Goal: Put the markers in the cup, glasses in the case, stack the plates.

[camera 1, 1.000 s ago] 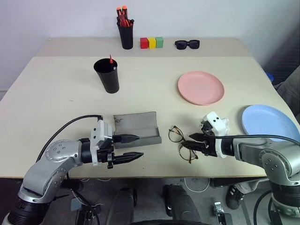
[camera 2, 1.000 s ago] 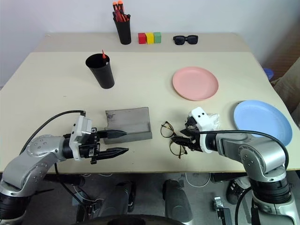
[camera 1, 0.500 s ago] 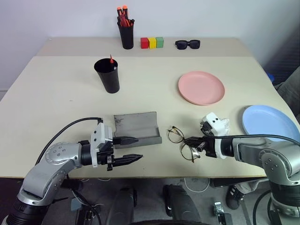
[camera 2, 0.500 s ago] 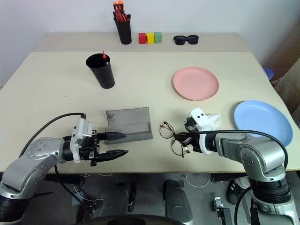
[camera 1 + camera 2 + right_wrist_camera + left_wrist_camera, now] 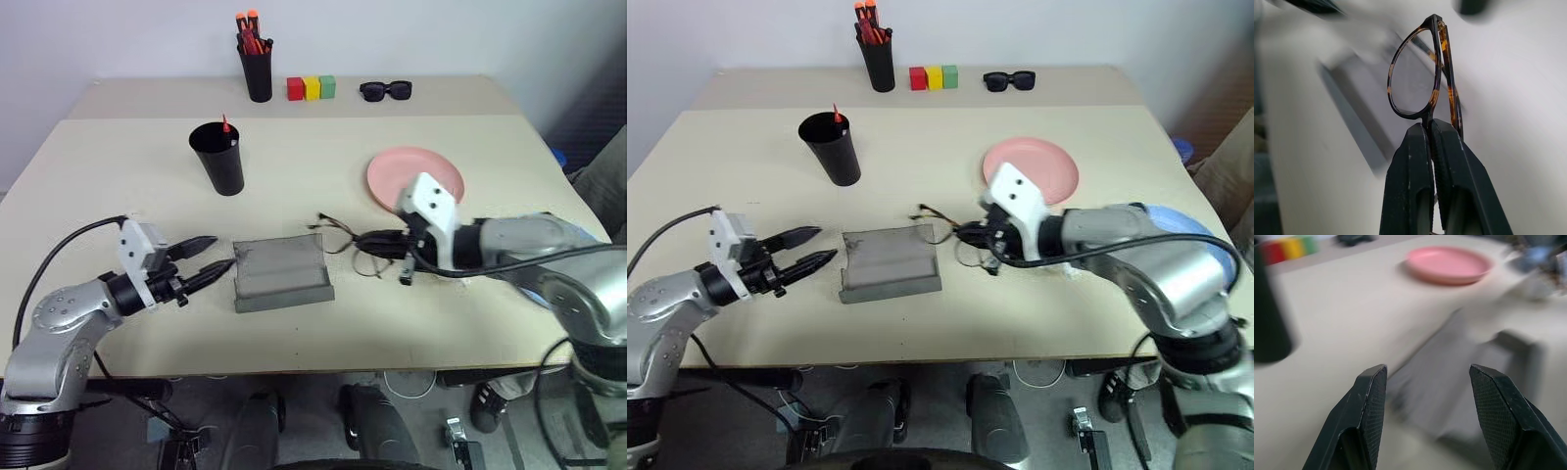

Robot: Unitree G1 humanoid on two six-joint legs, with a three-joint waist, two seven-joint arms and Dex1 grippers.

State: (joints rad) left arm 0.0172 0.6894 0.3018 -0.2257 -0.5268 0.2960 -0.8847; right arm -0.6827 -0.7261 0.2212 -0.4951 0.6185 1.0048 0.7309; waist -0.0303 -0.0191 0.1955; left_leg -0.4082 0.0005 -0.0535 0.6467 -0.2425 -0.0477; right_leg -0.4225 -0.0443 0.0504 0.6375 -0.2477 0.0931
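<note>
Two claws over the matte beige table (image 5: 490,323): the right claw (image 5: 370,241) is clenched on thin tortoiseshell wire glasses (image 5: 1422,78), held just right of the open grey fabric case (image 5: 280,272). The left claw (image 5: 214,255) sits released, left of the case. Smooth round pink plate (image 5: 392,171) lies beyond the case, with the tapered black cup (image 5: 217,159). No readable writing.

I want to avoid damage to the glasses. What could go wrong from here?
1. The right claw pinches the glasses only at the thin frame; they may slip or twist.
2. A temple sticks out toward the case; it could catch on its edge.
3. The left claw hangs open near the case and might bump it.
</note>
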